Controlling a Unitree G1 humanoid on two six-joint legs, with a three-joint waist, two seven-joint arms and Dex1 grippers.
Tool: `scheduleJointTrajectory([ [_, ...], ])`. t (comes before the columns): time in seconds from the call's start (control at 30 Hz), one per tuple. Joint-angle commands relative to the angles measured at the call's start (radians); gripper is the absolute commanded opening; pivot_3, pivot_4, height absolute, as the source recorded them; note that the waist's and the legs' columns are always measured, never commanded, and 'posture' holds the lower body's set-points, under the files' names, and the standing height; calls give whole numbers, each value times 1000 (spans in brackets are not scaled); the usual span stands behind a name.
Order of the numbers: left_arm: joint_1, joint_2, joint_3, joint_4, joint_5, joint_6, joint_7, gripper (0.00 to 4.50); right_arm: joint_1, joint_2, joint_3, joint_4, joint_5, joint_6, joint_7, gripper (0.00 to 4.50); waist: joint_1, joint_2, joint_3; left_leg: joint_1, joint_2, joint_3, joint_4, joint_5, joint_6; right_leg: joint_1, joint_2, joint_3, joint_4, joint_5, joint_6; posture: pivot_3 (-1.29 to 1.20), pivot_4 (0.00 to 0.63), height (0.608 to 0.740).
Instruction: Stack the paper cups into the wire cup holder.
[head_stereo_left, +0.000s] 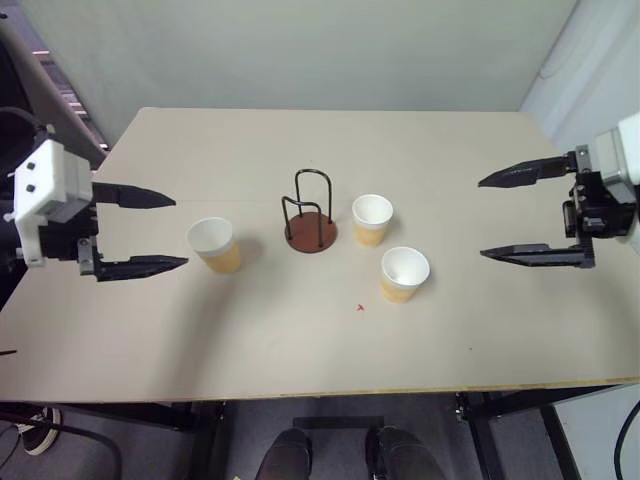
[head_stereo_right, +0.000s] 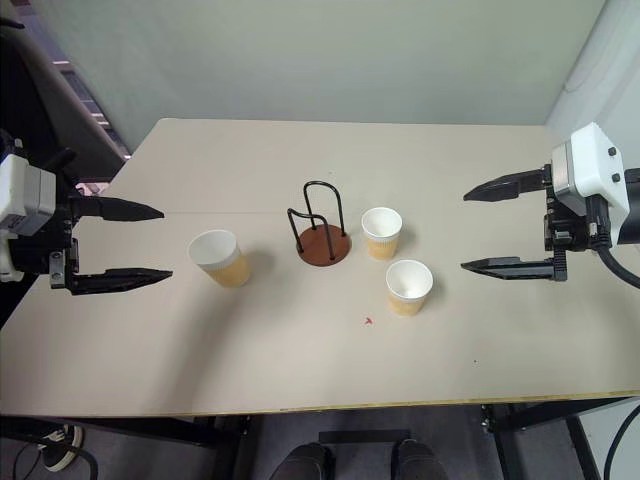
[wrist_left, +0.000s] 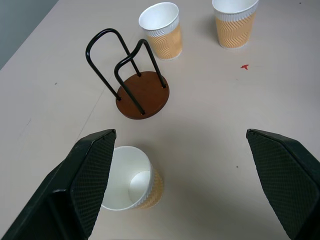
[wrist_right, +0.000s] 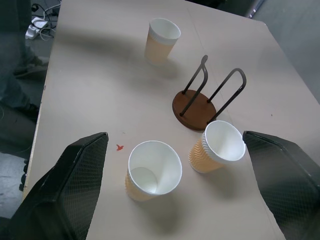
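Three yellow-orange paper cups stand upright on the beige table (head_stereo_left: 300, 350): one (head_stereo_left: 214, 244) left of the wire cup holder (head_stereo_left: 310, 222), one (head_stereo_left: 372, 219) just right of it, one (head_stereo_left: 404, 273) nearer the front. The holder has a reddish-brown disc base and black wire loops, with nothing inside. My left gripper (head_stereo_left: 140, 230) hovers open at the table's left side, a short way left of the left cup (wrist_left: 131, 179). Far to the right, my right gripper (head_stereo_left: 520, 215) hangs open, well clear of the two right cups (wrist_right: 152, 169) (wrist_right: 220, 146).
A small red mark (head_stereo_left: 360, 307) lies on the table in front of the holder. The table's front edge (head_stereo_left: 320, 392) runs across the bottom. A grey wall stands behind the table.
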Motion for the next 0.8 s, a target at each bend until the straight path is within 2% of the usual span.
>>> scheduleJointTrajectory([
  [0.03,-3,2,26,9,9,-16,10,4465,2,-5,-19,6,-6,-16,-12,4500,0,0,0,0,0,0,0,0,0,0,0,0,0,0,0,0,150,740],
  [0.2,0,-13,28,-1,11,-26,23,4465,11,3,-13,7,-9,-21,-23,4500,-1,0,0,0,0,0,1,0,0,0,0,0,0,0,0,0,150,740],
  [0.27,-45,-32,2,-5,1,-6,59,4465,8,7,-13,4,-5,-18,-26,4500,-1,0,0,0,0,0,2,0,0,0,0,0,1,0,0,0,150,740],
  [0.37,-165,-105,-101,-2,16,15,127,4465,0,12,-19,-12,10,-5,-35,4500,8,0,0,0,0,0,3,0,1,0,0,0,1,1,0,0,150,740],
  [0.43,-252,-172,-204,34,94,-19,167,4465,-2,13,-26,-23,15,5,-49,4500,11,0,0,0,-1,0,5,0,1,2,-1,0,1,1,0,0,150,740],
  [0.57,-441,-323,-363,192,240,-56,256,4465,27,-2,-63,-57,27,31,-79,4500,14,0,0,0,-1,1,7,1,3,3,-2,0,0,6,5,0,150,740],
  [0.7,-539,-416,-445,396,355,-128,304,4465,87,-24,-122,-111,44,70,-111,4500,9,0,0,-2,-1,2,9,1,4,3,-2,0,-1,8,7,0,150,740],
  [0.8,-588,-493,-471,527,378,-171,300,4465,126,-35,-163,-145,58,97,-138,4500,2,0,0,-2,-1,3,11,2,3,3,-1,2,-2,8,9,0,150,740],
])
